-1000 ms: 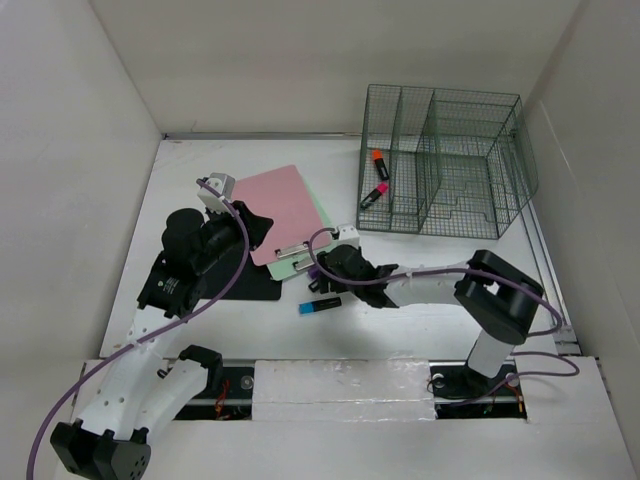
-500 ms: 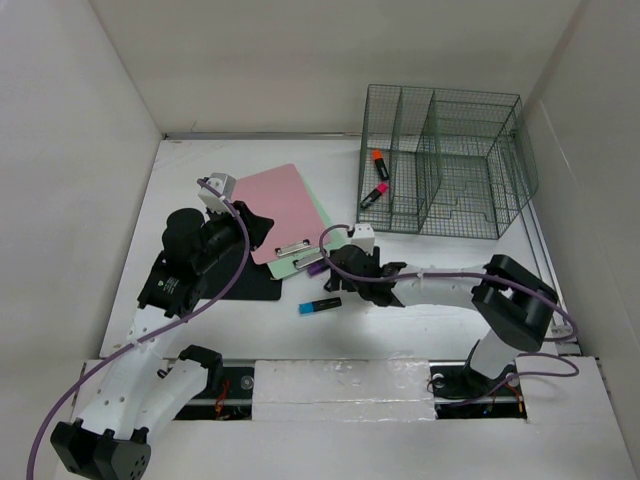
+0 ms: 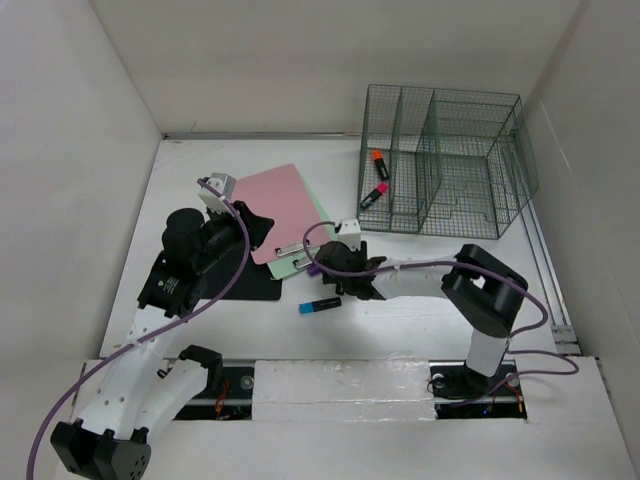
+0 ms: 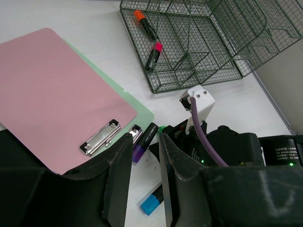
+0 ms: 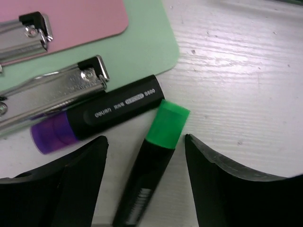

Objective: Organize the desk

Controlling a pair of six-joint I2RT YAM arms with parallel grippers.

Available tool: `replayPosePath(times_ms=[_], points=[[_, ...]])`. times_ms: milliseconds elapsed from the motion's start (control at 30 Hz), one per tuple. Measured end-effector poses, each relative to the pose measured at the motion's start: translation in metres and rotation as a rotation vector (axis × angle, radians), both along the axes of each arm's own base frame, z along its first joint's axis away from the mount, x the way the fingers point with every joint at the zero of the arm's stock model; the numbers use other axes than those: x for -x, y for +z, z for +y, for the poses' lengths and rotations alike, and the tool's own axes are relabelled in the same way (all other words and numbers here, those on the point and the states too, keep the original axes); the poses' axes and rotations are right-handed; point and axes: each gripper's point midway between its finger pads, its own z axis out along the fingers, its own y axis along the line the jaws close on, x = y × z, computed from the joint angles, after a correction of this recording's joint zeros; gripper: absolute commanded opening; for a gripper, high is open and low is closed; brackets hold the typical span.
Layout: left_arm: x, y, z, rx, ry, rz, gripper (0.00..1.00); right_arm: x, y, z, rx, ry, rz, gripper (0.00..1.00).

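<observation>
The white desk (image 3: 400, 330) holds a pink clipboard (image 3: 280, 205) stacked on a green one (image 3: 322, 218). My right gripper (image 3: 322, 262) is open and low over the desk, its fingers either side of a green-capped black highlighter (image 5: 156, 151), not touching it. A purple-capped highlighter (image 5: 99, 116) lies just beyond, against the green clipboard's clip (image 5: 57, 92). A blue-capped highlighter (image 3: 320, 306) lies nearer the front. My left gripper (image 3: 258, 226) is slightly open and empty above the clipboards' left edge; its view shows the purple highlighter (image 4: 144, 138) and the blue one (image 4: 152, 204).
A green wire-mesh rack (image 3: 470, 170) stands at the back right, with an orange highlighter (image 3: 379, 162) and a pink one (image 3: 374, 195) in its left compartment. A black flat pad (image 3: 250, 288) lies under the left arm. White walls border the desk.
My right gripper shifted a little right, then came back left towards the clipboards' clips, now over the green highlighter. The left arm has not moved.
</observation>
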Motion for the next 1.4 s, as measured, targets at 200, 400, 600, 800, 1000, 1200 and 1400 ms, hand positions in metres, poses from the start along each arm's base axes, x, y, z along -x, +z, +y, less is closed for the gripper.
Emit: replayPosePath(times_ms=[200, 400, 600, 800, 1000, 1200, 1400], points=[[0.0, 0.0, 0.0, 0.001, 0.0, -0.002, 0.24, -0.01, 0.0, 0.006, -0.004, -0.031, -0.03, 0.43], [0.0, 0.001, 0.0, 0.002, -0.002, -0.004, 0.24, -0.001, 0.0, -0.01, -0.024, -0.071, -0.03, 0.18], [0.0, 0.001, -0.001, 0.003, -0.007, -0.003, 0.25, 0.004, 0.025, -0.038, 0.029, -0.081, -0.058, 0.14], [0.0, 0.001, -0.001, 0.003, -0.007, -0.003, 0.24, -0.07, 0.12, -0.049, -0.061, -0.128, -0.254, 0.14], [0.0, 0.001, -0.001, 0.003, -0.007, -0.003, 0.24, -0.179, 0.216, -0.095, -0.094, -0.23, -0.472, 0.16], [0.0, 0.001, -0.001, 0.003, -0.007, -0.003, 0.24, -0.24, 0.272, -0.113, -0.086, -0.223, -0.605, 0.23], [0.0, 0.001, 0.0, 0.002, -0.003, -0.004, 0.24, -0.284, 0.295, -0.117, -0.075, -0.202, -0.655, 0.71]])
